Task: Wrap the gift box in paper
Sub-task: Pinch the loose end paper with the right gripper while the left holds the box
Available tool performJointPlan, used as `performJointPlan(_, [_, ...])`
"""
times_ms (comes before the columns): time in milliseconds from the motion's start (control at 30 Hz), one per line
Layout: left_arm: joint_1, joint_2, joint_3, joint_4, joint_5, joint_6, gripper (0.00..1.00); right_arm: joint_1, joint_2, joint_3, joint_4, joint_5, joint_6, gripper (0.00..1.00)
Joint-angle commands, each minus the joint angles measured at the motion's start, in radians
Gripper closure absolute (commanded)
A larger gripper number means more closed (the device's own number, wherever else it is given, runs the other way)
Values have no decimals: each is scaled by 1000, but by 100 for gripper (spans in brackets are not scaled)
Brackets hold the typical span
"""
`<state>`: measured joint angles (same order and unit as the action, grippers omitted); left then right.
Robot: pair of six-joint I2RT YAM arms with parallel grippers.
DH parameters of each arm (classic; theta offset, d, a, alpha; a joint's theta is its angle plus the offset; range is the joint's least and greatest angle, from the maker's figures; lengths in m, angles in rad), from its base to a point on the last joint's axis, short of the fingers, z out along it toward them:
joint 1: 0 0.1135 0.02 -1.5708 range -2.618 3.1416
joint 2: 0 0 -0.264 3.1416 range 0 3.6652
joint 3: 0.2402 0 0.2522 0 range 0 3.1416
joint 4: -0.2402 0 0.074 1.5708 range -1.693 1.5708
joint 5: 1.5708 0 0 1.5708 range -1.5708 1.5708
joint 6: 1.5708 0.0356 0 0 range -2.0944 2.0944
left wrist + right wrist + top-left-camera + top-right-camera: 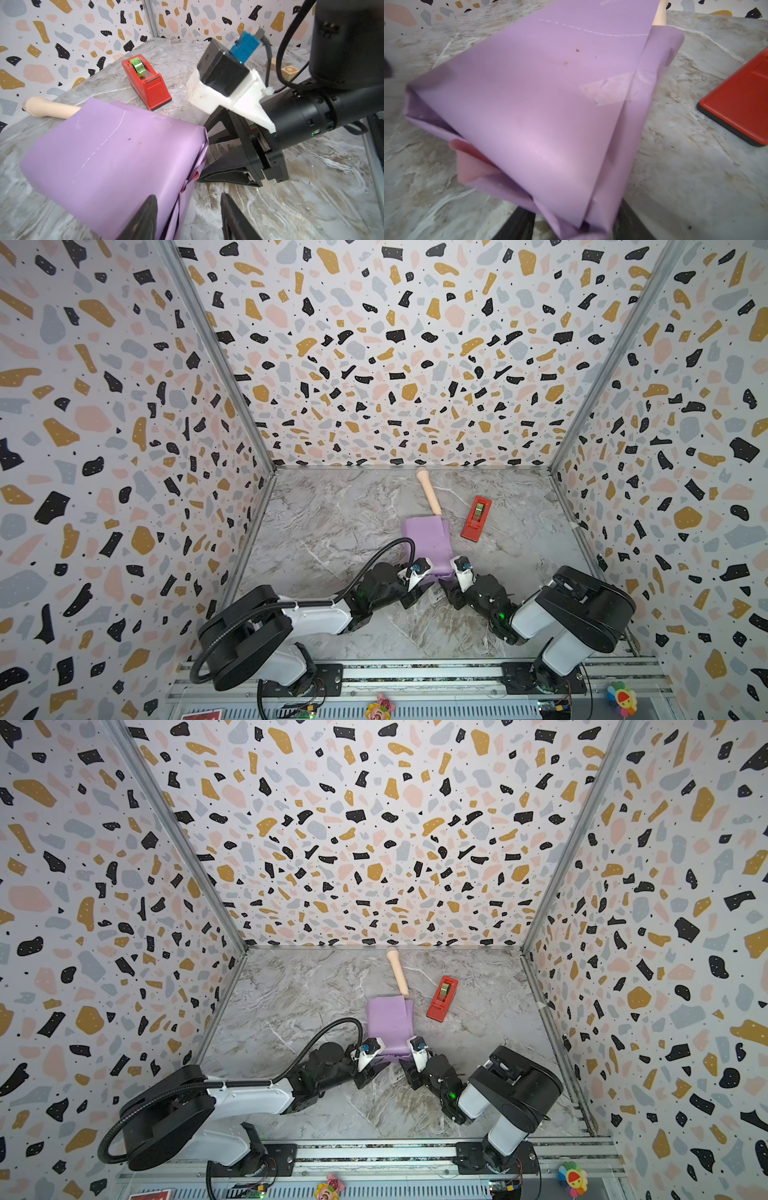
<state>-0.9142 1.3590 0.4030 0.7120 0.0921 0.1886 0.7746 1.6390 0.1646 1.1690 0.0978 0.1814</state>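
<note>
paper (428, 543): folded into a lilac parcel, laid at middle of surface (332, 531) | left gripper (188, 195): fingers (145, 218) spread, raised clear of flap at parcel's front-edge end | right gripper (202, 153): fingers (224, 174) spread, same end's other corner bracketed

No legible text, labels or numbers
</note>
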Motion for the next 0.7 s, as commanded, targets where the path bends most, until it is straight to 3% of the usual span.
performJointPlan(0, [5,-43,-42,62,-72,125,33,0,2,1,27,5,18,45])
performJointPlan(67, [5,-41,-34,59,-92,187,25,-1,2,3,29,3,17,46])
performJointPlan(200, [4,-9,-1,50,-124,278,19,-5,10,7,30,-3,18,46])
performJointPlan(233, [3,0,6,49,-125,303,11,-4,9,7,29,-4,19,47])
performJointPlan(267, [4,9,14,39,-124,336,10,-6,9,7,30,-7,20,47])
performJointPlan(667, [20,163,111,-41,-109,598,7,-11,4,13,18,-24,29,50])
